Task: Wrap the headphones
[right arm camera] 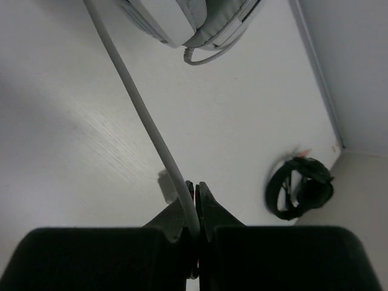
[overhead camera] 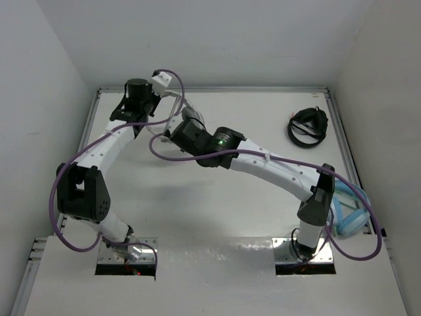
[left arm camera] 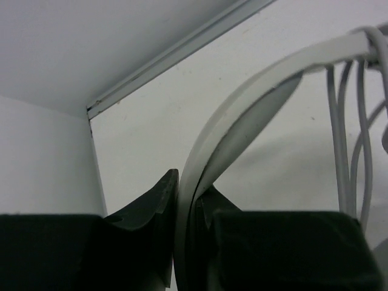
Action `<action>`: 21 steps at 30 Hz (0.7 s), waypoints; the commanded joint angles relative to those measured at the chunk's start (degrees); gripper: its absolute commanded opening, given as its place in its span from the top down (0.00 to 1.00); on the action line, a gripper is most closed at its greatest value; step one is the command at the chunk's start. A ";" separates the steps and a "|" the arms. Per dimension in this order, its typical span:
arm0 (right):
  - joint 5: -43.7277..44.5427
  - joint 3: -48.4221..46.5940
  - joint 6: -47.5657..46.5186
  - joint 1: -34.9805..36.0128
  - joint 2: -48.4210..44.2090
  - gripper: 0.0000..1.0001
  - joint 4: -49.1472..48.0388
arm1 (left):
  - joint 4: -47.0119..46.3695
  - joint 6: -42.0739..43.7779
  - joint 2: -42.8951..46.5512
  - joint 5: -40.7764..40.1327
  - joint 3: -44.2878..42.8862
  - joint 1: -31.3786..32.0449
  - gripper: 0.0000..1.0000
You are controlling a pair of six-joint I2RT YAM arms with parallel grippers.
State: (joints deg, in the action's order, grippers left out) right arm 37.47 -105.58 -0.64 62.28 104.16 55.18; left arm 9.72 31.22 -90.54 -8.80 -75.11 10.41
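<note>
1. White headphones (left arm camera: 260,85) are held near the far edge of the table (overhead camera: 217,197), left of centre. The left gripper (left arm camera: 189,191) is closed edge-on across the headband (left arm camera: 209,151). This narrow bite may let the band pivot or slip.
2. The right gripper (right arm camera: 195,197) is pinched tight on the cable (right arm camera: 142,115), which runs nearly straight past the earcup (right arm camera: 176,18). Excess pull may strain the cable exit or drag the band free.
3. Cable strands (left arm camera: 342,151) hang beside the band. Lost tension may let them slide off.
4. The black headphones (right arm camera: 300,188) lie well apart, so snag risk is low.

L gripper (left arm camera: 189,195) pinches headphones' (left arm camera: 267,76) headband, cable (left arm camera: 341,151) strands hanging at rt.
</note>
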 commanded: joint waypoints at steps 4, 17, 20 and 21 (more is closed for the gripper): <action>11.92 -1.57 -6.72 -3.83 -6.41 1.00 -4.07 | 1.17 0.59 3.61 8.09 -3.03 2.14 1.00; 11.57 12.23 -30.38 -15.08 -10.73 1.00 -43.83 | 14.88 -2.04 7.04 16.35 -3.11 13.23 1.00; 8.42 12.94 -27.05 -19.90 -10.73 1.00 -44.72 | 18.05 -2.31 7.57 18.81 -3.20 13.23 1.00; 4.58 12.77 -24.08 -20.88 -10.73 1.00 -43.76 | 18.75 -2.39 8.01 20.99 -3.03 13.31 1.00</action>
State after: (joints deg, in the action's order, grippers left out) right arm 40.97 -91.50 -26.44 47.53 95.13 22.87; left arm 21.93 26.37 -86.13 4.27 -76.71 22.81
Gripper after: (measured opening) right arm 0.002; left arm 0.127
